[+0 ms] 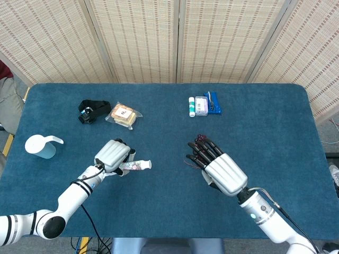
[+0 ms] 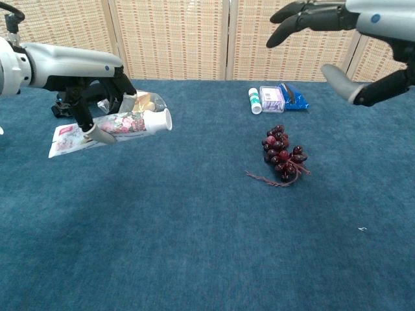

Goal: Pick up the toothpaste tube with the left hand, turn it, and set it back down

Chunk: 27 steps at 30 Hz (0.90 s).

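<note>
My left hand (image 1: 113, 155) (image 2: 97, 81) holds the toothpaste tube (image 2: 110, 128) (image 1: 136, 166) in the air above the table's left half. The tube is white with a floral print and lies roughly level. Its white cap (image 2: 160, 120) points right and its flat crimped end (image 2: 65, 140) points left. The fingers are wrapped over the tube's middle. My right hand (image 1: 220, 169) (image 2: 347, 35) hovers open, fingers spread, high above the bunch of grapes (image 2: 283, 157), holding nothing.
On the blue cloth (image 1: 159, 211) lie a black strap (image 1: 93, 110), a wrapped snack pack (image 1: 123, 115), a small white-green tube (image 1: 192, 107), a small box with a blue packet (image 1: 206, 105), and a white dispenser (image 1: 41, 145) at the left edge.
</note>
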Available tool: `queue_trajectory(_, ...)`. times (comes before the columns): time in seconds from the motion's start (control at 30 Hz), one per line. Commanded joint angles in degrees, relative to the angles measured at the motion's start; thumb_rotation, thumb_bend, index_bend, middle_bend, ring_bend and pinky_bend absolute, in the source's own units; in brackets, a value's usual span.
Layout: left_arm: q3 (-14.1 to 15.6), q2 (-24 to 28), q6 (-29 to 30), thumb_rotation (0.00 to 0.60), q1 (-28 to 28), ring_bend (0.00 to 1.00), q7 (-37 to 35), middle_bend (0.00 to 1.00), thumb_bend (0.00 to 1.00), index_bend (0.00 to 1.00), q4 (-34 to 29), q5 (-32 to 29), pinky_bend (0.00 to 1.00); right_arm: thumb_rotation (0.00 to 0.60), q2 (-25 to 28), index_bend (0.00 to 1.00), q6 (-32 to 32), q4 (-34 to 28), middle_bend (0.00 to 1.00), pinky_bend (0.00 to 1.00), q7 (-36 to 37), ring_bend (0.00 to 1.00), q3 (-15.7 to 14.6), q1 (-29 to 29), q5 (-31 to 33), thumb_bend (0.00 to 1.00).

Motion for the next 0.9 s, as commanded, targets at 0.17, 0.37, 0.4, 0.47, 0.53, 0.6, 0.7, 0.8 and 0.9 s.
queue_trajectory(0.17, -0.8, 1.0, -1.1, 0.6, -3.5, 0.4, -1.5, 0.64, 0.31, 0.58, -0.4, -5.9, 0.24, 0.6, -5.5, 0.23, -2.8, 1.2, 0.0, 0.0, -5.5, 0.0, 1.3, 4.5, 5.0, 0.61)
queue_trajectory(0.37, -0.2, 1.3, -1.2, 0.6, -5.5, 0.4, -1.8, 0.64, 0.31, 0.58, -0.7, -8.1, 0.24, 0.6, -9.1, 0.23, -2.9, 3.1, 0.0, 0.0, -7.5, 0.0, 1.4, 6.8, 6.5, 0.61)
queue_trajectory(0.4, -0.1, 1.3, -1.1, 0.6, -5.9, 0.4, -1.7, 0.64, 0.31, 0.58, -0.8, -8.5, 0.24, 0.6, -9.9, 0.23, -2.9, 3.6, 0.0, 0.0, -7.8, 0.0, 1.4, 7.3, 6.8, 0.61)
queue_trajectory(0.47, 0.1, 1.2, -0.9, 0.6, -6.5, 0.4, -1.8, 0.64, 0.31, 0.58, -0.9, -9.1, 0.24, 0.6, -10.9, 0.23, -3.0, 4.3, 0.0, 0.0, -8.2, 0.0, 1.3, 8.1, 7.6, 0.61)
queue_trajectory(0.53, 0.1, 1.1, -0.8, 0.6, -7.0, 0.4, -2.1, 0.64, 0.31, 0.58, -0.9, -9.8, 0.24, 0.6, -11.9, 0.23, -2.9, 5.0, 0.0, 0.0, -8.8, 0.0, 1.3, 8.7, 8.0, 0.61)
queue_trajectory(0.6, 0.2, 1.0, -0.5, 0.6, -7.5, 0.41, -2.3, 0.64, 0.31, 0.58, -0.9, -10.2, 0.24, 0.6, -12.9, 0.23, -3.0, 5.6, 0.0, 0.0, -8.9, 0.0, 1.2, 9.3, 8.8, 0.61)
queue_trajectory(0.7, 0.7, 0.8, 0.1, 0.6, -8.2, 0.41, -2.0, 0.64, 0.31, 0.58, -0.9, -10.7, 0.24, 0.6, -14.3, 0.24, -2.9, 7.0, 0.0, 0.0, -9.4, 0.0, 1.0, 10.2, 9.3, 0.61)
queue_trajectory(0.8, 1.3, 0.4, 1.1, 0.6, -8.9, 0.41, -1.2, 0.65, 0.31, 0.58, -0.8, -11.1, 0.24, 0.6, -15.7, 0.24, -2.8, 8.2, 0.0, 0.0, -9.4, 0.0, 0.9, 10.9, 10.1, 0.61)
queue_trajectory(0.9, 1.6, -0.1, 2.0, 0.6, -9.6, 0.41, -0.6, 0.65, 0.31, 0.58, -0.7, -11.6, 0.24, 0.6, -17.0, 0.24, -2.7, 9.3, 0.0, 0.0, -9.4, 0.0, 0.9, 11.7, 10.6, 0.61)
